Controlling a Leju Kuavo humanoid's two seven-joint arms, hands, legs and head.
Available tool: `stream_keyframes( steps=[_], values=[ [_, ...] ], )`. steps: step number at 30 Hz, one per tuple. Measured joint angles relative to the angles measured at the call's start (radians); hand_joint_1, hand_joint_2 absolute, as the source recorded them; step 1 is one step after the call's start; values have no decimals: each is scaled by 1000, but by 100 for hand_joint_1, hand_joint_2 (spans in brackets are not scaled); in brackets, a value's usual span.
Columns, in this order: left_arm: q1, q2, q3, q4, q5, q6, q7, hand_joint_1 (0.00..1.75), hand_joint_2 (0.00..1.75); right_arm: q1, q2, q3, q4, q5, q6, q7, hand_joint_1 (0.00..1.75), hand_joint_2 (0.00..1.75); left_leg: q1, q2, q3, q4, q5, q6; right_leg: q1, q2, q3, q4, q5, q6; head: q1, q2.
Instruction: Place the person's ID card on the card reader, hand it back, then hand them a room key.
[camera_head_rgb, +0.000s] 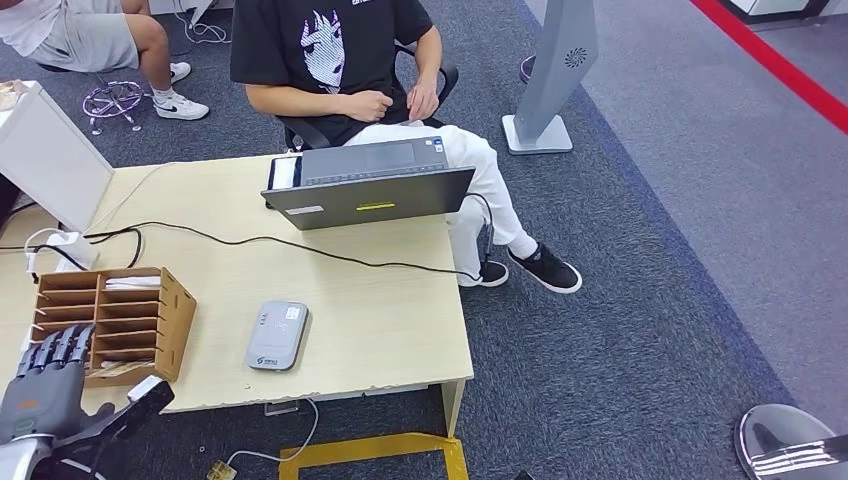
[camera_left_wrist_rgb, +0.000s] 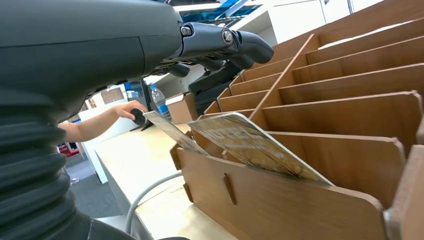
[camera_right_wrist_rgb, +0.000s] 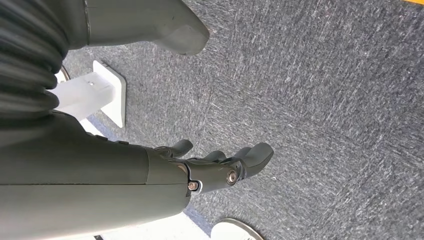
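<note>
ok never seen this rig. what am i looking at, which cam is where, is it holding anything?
It's a humanoid robot at a desk. The head view looks down from its body: a grey card reader, a wooden slotted rack, a laptop, a seated person. The other two cameras sit at the wrists. The left hand is beside the rack, where cards lean in the front slot; it holds nothing, fingers apart. The right hand hangs over carpet, holding nothing.
</note>
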Motion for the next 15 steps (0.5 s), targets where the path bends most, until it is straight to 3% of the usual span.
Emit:
stream_keyframes(
  steps=[10,11,14,15],
  values=[
    [-1,-8,-18,24,-9,18,-1,5,175,0,2,0,1,2,2,19,0,175,0,0,0,0,0,0,0,0,0,0,0,0,0,0],
    [-1,-9,-19,25,-10,19,-1,38,175,0,2,0,1,2,2,20,0,175,0,0,0,0,0,0,0,0,0,0,0,0,0,0],
    [-1,-9,-23,27,-11,19,-1,164,175,2,4,0,3,1,2,23,0,175,0,0,0,0,0,0,0,0,0,0,0,0,0,0],
    [-1,-9,-23,27,-12,20,-1,175,175,2,5,0,3,1,3,23,0,175,0,0,0,0,0,0,0,0,0,0,0,0,0,0]
  ],
)
